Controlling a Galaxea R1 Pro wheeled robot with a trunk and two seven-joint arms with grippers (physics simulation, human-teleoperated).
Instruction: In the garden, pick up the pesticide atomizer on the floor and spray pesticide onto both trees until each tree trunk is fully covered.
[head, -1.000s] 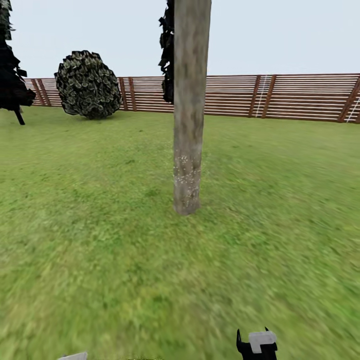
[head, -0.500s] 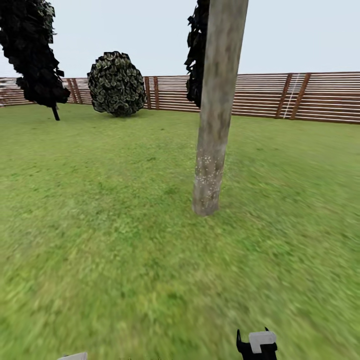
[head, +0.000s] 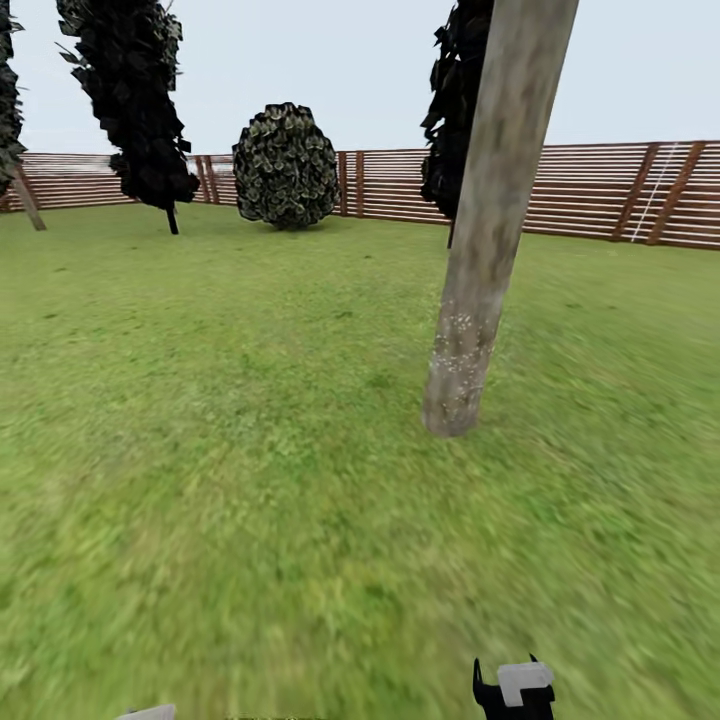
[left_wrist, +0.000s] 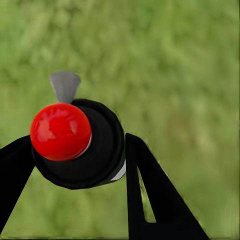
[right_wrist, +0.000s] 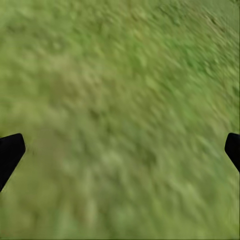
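item, my left hand (left_wrist: 75, 165): black fingers closed on the pesticide atomizer (left_wrist: 80, 142), a black bottle with a red top (left_wrist: 61, 131) facing my wrist camera, long axis running away from the lens toward the lawn (left_wrist: 180, 75); no label readable. item, my right hand (right_wrist: 120, 150): fingertips spread wide, holding nothing, over grass. item, tree trunk (head: 490, 220): leaning, whitish specks of pesticide (head: 458, 345) near its base. item, slat fence (head: 590, 190) behind.
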